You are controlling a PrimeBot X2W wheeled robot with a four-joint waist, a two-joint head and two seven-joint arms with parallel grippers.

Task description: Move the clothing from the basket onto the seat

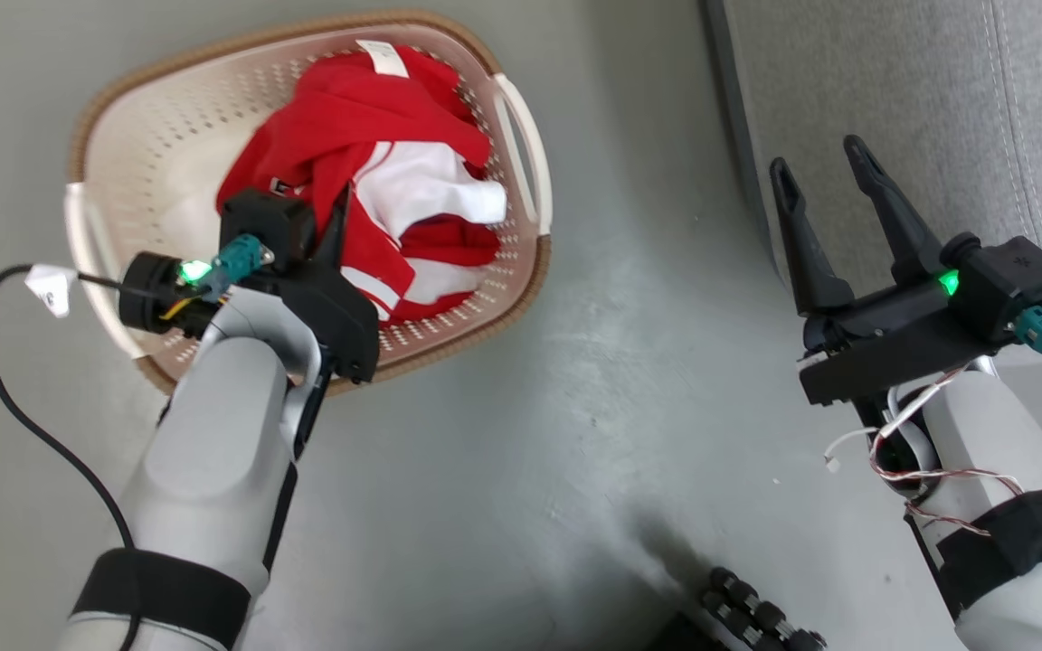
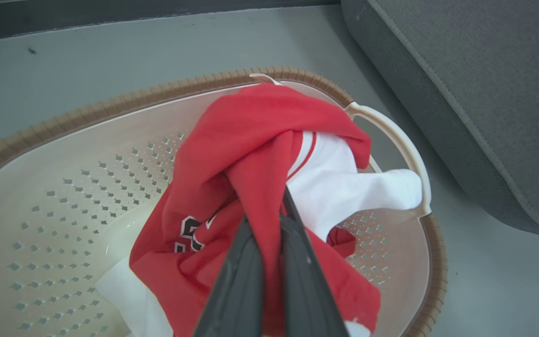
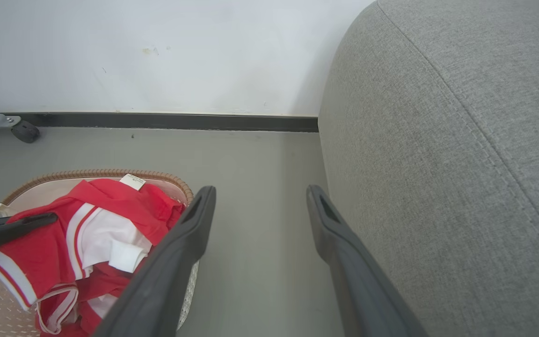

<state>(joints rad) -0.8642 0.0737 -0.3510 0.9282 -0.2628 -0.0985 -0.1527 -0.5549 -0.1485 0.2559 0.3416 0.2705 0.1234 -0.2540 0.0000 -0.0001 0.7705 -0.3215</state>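
Note:
The cream basket with a brown rim stands on the floor at upper left. Red and white clothing lies heaped in its right half. My left gripper reaches down into the heap. In the left wrist view this gripper is shut on a fold of the red clothing, pinched between its fingers above the basket. My right gripper stands open and holds nothing beside the front edge of the grey seat. The right wrist view shows it between the basket and the seat.
Bare grey floor separates basket and seat. A white wall with a dark baseboard runs behind, with a caster at its left. A black cable with a white tag loops left of my left arm. A base wheel is at the bottom.

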